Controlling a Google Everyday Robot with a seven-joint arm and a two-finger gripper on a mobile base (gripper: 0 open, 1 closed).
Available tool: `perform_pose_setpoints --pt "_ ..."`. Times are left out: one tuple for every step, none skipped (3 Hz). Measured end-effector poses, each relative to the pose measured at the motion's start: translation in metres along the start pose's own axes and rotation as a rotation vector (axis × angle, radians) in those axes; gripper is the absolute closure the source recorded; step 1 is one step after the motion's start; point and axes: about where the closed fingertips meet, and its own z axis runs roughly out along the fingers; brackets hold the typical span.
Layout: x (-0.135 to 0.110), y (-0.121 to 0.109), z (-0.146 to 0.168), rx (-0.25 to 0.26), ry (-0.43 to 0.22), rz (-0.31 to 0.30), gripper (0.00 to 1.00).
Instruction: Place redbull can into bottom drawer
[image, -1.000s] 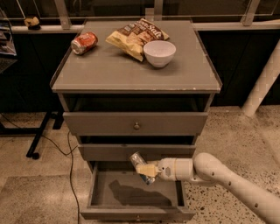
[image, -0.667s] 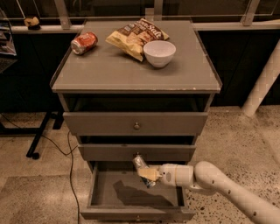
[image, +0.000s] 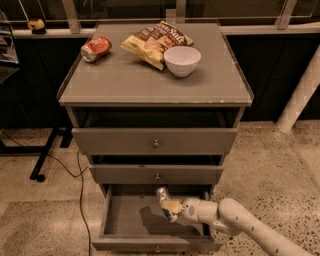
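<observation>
In the camera view, your gripper (image: 171, 206) reaches in from the right over the open bottom drawer (image: 150, 244), clamped on the redbull can (image: 162, 194). The can hangs tilted, shiny end up, above the drawer floor, probably so you can lower and release it. The soda can (image: 95, 49) lies on the cabinet top.

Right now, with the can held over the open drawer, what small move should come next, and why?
Probably lower the hand a little toward the drawer floor before releasing. The hand is shut on the redbull can, which hangs tilted above the bare floor of the bottom drawer. The drawer is pulled open, and the can does not seem to rest on anything.
</observation>
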Motion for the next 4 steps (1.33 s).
perform_pose_setpoints --pt "0.014 -0.037 0.016 0.019 0.016 0.076 1.0" --pt "0.023 -0.065 0.033 0.027 0.036 0.135 1.0" --pt "0.031 -0.083 0.044 0.034 0.046 0.186 1.0" --pt "0.037 -0.094 0.051 0.062 0.06 0.218 1.0"
